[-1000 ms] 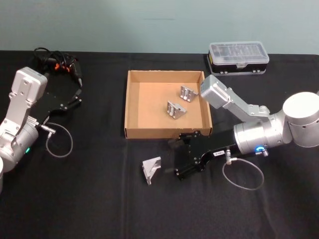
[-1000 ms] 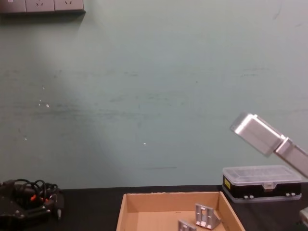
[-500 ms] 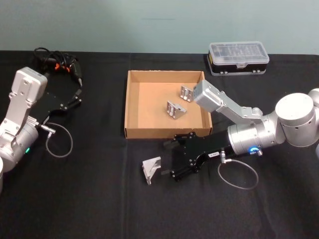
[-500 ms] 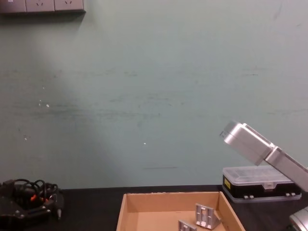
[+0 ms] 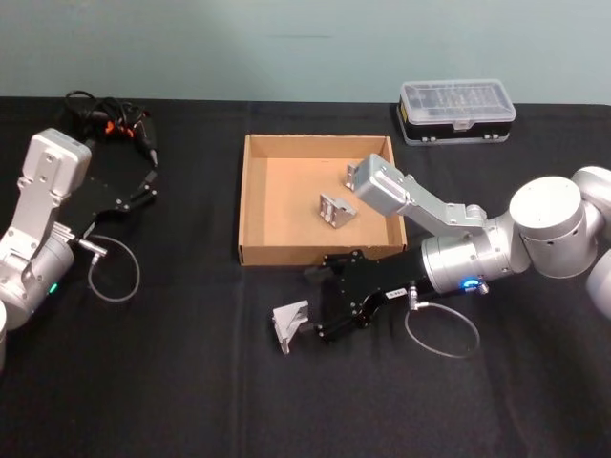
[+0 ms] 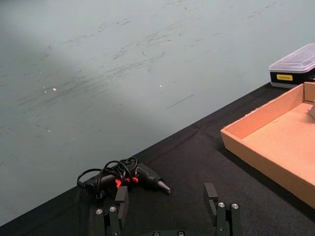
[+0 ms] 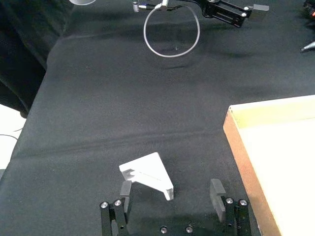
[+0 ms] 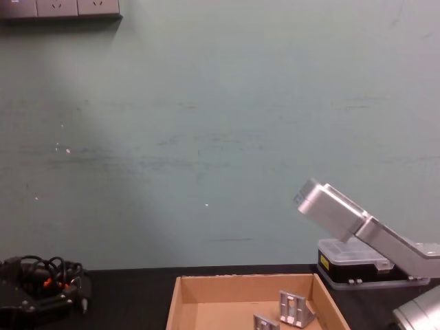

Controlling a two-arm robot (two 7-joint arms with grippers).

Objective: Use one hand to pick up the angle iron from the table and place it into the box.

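One silver angle iron (image 5: 289, 322) lies on the black table (image 5: 191, 391), in front of the box. My right gripper (image 5: 315, 303) is just to its right, low over the table, open. In the right wrist view the angle iron (image 7: 147, 174) sits right ahead of the gripper (image 7: 171, 191), partly between the two spread fingers (image 7: 125, 189), untouched. The tan cardboard box (image 5: 246, 200) holds two more angle irons (image 5: 336, 210) (image 5: 355, 176). My left gripper (image 5: 145, 188) is parked at the far left, open, with nothing in it (image 6: 166, 199).
A small black case with a clear lid (image 5: 456, 110) stands behind the box on the right. A black device with looped cables and orange bits (image 5: 110, 119) lies at the back left. The box's near wall (image 7: 236, 142) runs close beside the right gripper.
My right gripper has slid left across the table toward the loose angle iron, and its elbow link has swung left over the box. The left arm has stayed still.
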